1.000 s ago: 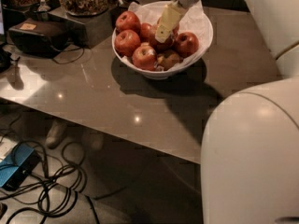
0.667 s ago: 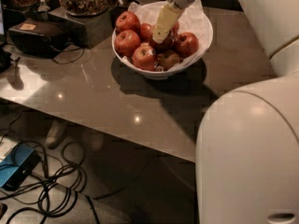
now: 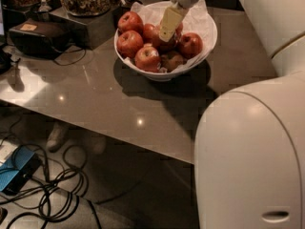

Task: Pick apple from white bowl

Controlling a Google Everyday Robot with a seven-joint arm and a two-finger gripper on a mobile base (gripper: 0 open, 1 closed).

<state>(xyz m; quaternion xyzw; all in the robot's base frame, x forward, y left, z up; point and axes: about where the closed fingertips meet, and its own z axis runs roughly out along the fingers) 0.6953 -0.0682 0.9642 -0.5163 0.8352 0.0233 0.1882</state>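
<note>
Pincer (image 3: 167, 31) hangs low inside the bowl (image 3: 164, 74), tip at the apple (image 3: 160, 45) in the middle of the pile. Whether it is spread or pinching cannot be told. Other apples (image 3: 129, 43) lie around that one. The bowl stands on the worktop (image 3: 109, 104).
</note>
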